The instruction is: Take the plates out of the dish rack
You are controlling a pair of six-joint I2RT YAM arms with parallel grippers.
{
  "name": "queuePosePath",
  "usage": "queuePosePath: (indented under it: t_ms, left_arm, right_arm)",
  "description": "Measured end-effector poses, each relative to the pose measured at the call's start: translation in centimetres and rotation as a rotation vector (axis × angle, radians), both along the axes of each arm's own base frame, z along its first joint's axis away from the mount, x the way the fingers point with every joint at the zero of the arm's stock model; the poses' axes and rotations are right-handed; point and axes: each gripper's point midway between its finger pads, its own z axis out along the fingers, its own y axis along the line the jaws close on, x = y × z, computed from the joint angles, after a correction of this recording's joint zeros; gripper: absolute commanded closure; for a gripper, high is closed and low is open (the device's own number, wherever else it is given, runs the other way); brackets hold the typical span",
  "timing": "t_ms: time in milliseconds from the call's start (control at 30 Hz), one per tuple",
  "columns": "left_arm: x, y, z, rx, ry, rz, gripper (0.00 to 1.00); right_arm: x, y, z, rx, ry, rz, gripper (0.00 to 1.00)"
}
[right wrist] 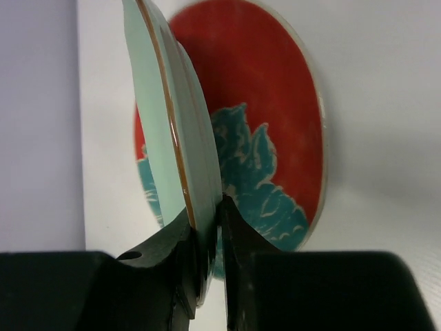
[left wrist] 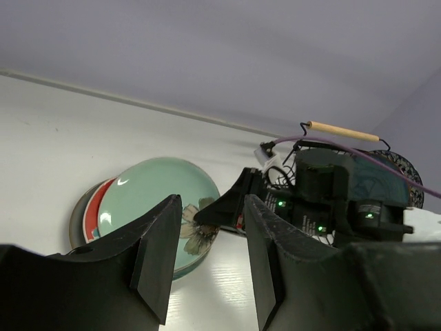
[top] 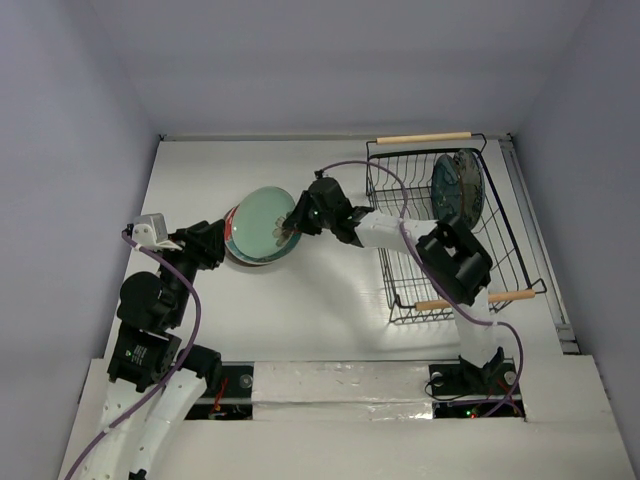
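Note:
A teal-green plate [top: 262, 220] with a flower print lies tilted on a red plate with a teal flower [top: 231, 224], left of the dish rack [top: 515, 250]. My right gripper [top: 290, 228] is shut on the teal-green plate's [right wrist: 165, 124] right rim, one finger on each face, just over the red plate [right wrist: 275, 124]. A dark patterned plate [top: 458, 187] stands upright in the rack's far end. My left gripper [top: 207, 245] stands open and empty at the stack's left side. In the left wrist view the left gripper [left wrist: 211, 207] faces the teal-green plate [left wrist: 151, 193].
The black wire rack has wooden handles at its far [top: 424, 138] and near [top: 475, 298] ends. The right arm's elbow [top: 455, 262] hangs over the rack's near half. The white table [top: 320, 310] is walled by grey panels.

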Motion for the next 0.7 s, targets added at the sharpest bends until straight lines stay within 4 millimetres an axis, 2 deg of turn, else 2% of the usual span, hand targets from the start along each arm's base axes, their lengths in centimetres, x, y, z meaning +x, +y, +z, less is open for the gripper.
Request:
queuePosePath:
  t_ms: [100, 200, 233, 300, 333, 400, 433, 533, 700]
  left_arm:
    - [0.0, 0.0, 0.0, 0.000, 0.000, 0.000, 0.61]
    - [0.0, 0.1, 0.0, 0.000, 0.000, 0.004, 0.61]
    - [0.0, 0.1, 0.0, 0.000, 0.000, 0.005, 0.61]
    - [0.0, 0.2, 0.0, 0.000, 0.000, 0.008, 0.61]
    - [0.1, 0.2, 0.0, 0.000, 0.000, 0.010, 0.61]
    - [0.1, 0.2, 0.0, 0.000, 0.000, 0.011, 0.61]
    - [0.1, 0.2, 0.0, 0.000, 0.000, 0.011, 0.61]
    - [0.1, 0.2, 0.0, 0.000, 0.000, 0.011, 0.61]
    - [0.1, 0.3, 0.0, 0.000, 0.000, 0.011, 0.61]
  right_arm:
    - [-0.3, 0.3, -2.3, -0.010, 0.050, 0.005, 0.75]
    - [-0.5, 0.5, -2.7, -0.004, 0.063, 0.014, 0.65]
    - [-0.6, 0.6, -2.6, 0.000, 0.067, 0.018, 0.54]
    - [-0.8, 0.7, -2.5, -0.001, 0.065, 0.028, 0.40]
    - [-0.9, 0.8, -2.5, -0.004, 0.061, 0.035, 0.28]
    - [-1.2, 1.0, -2.5, -0.029, 0.052, 0.051, 0.17]
    - [-1.4, 1.1, -2.4, -0.049, 0.045, 0.060, 0.07]
    - [-1.6, 1.4, -1.8, -0.116, 0.009, 0.083, 0.00]
    - [-2.0, 0.6, -1.7, -0.272, -0.055, 0.096, 0.00]
